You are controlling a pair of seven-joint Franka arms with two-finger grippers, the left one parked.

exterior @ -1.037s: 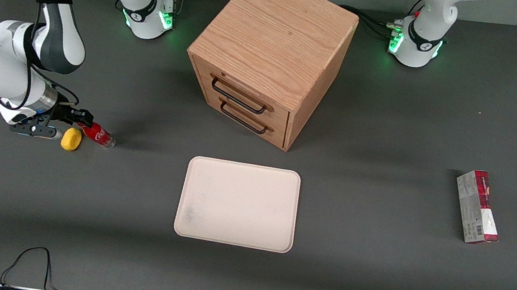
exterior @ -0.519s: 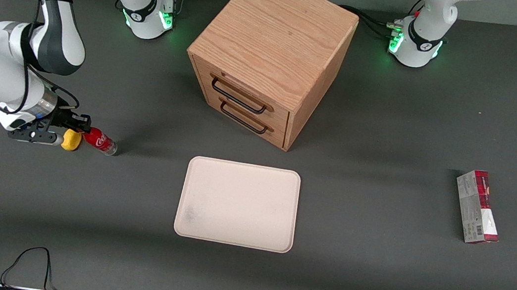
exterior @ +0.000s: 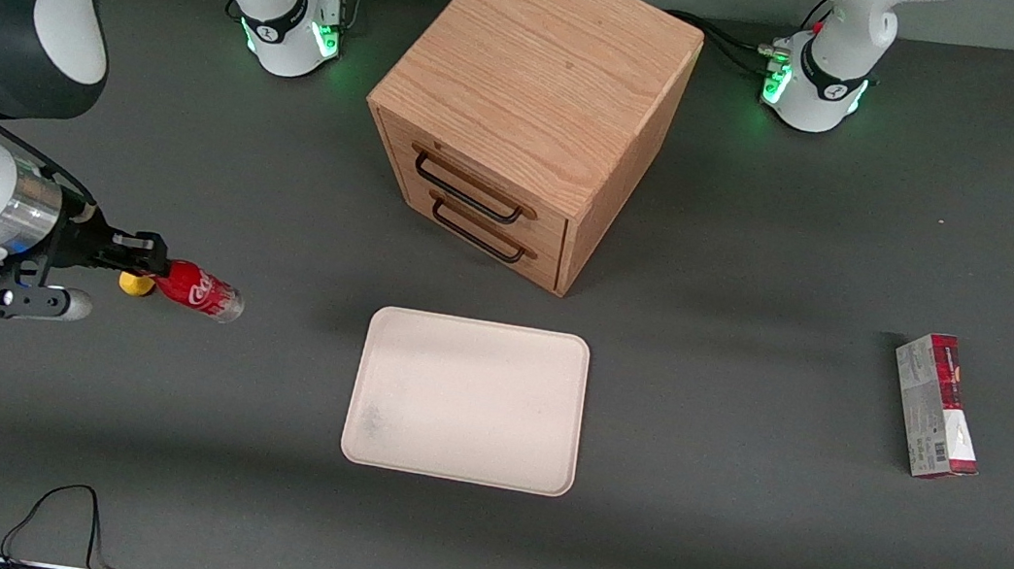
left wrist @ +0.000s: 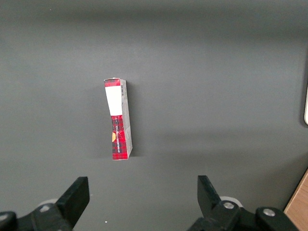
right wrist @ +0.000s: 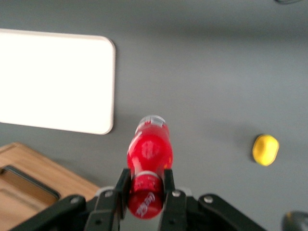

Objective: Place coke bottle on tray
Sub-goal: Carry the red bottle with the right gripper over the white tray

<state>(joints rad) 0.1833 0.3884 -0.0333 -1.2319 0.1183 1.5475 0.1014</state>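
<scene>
My right gripper [exterior: 149, 265] is shut on the cap end of the coke bottle [exterior: 200, 291], a tiny red bottle with white script and a clear base. It holds the bottle lifted off the table, base pointing toward the tray. In the right wrist view the two fingers [right wrist: 120, 184] clamp the bottle [right wrist: 149, 153] at its neck. The cream tray [exterior: 467, 401] lies flat on the table in front of the drawer box, well apart from the bottle toward the parked arm's end. It also shows in the right wrist view [right wrist: 53, 82].
A yellow rounded lump [exterior: 137, 284] lies on the table under the gripper; it also shows in the right wrist view [right wrist: 265, 149]. The wooden drawer box [exterior: 530, 111] stands farther from the front camera than the tray. A red-and-grey carton [exterior: 936, 406] lies toward the parked arm's end.
The gripper has risen with the coke bottle in it, lifting the bottle off the table and a little toward the tray. The yellow lump stays on the table.
</scene>
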